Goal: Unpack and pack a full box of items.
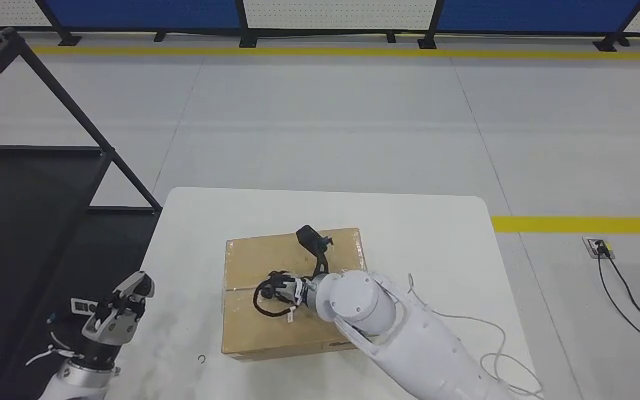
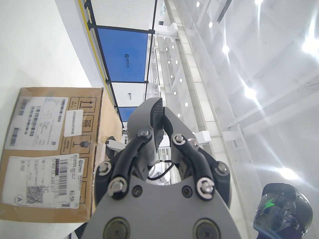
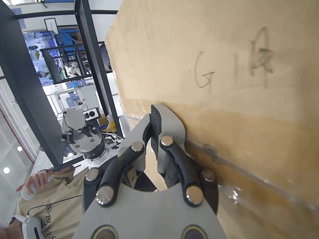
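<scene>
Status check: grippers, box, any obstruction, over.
Left gripper shut, empty, off the table edge. Right gripper shut, empty, at the box top seam. Box closed, tape across the seam.

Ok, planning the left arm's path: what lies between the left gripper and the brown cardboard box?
Just bare white table, as the top view shows.

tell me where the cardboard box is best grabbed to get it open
Probably at the taped centre seam, coming from above. The cardboard box lies flat and closed on the table and looks far wider than a claw, so its body cannot be pinched. The flap edge along that seam is the only thin lip on top. The right claw, shut, sits close by it.
</scene>
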Robot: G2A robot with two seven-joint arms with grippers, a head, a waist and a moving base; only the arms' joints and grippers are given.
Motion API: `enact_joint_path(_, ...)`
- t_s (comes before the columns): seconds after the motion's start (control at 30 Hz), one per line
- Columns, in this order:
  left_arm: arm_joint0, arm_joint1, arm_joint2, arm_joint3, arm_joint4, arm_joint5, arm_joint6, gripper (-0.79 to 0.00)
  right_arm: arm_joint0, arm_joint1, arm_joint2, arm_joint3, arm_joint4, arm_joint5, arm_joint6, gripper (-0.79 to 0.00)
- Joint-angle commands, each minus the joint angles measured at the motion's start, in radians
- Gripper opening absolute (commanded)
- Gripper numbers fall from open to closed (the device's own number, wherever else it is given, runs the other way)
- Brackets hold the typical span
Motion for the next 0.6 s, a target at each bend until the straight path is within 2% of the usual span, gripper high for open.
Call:
enact_joint_path(0.0,0.001,0.000,-0.002,0.003,-0.006,-0.001,-0.004,-0.760,0.017,-0.015,-0.018,0.023,0.007,-0.005,0.000,-0.785)
enact_joint_path(0.37,0.012,-0.002,-0.025,0.016,-0.034,-0.009,-0.030,-0.763,0.091,-0.092,-0.093,0.131,0.039,-0.043,0.008,-0.785)
enact_joint_path(0.57,0.017,-0.003,-0.032,0.017,-0.044,-0.012,-0.044,-0.763,0.108,-0.118,-0.099,0.155,0.035,-0.059,-0.013,-0.785)
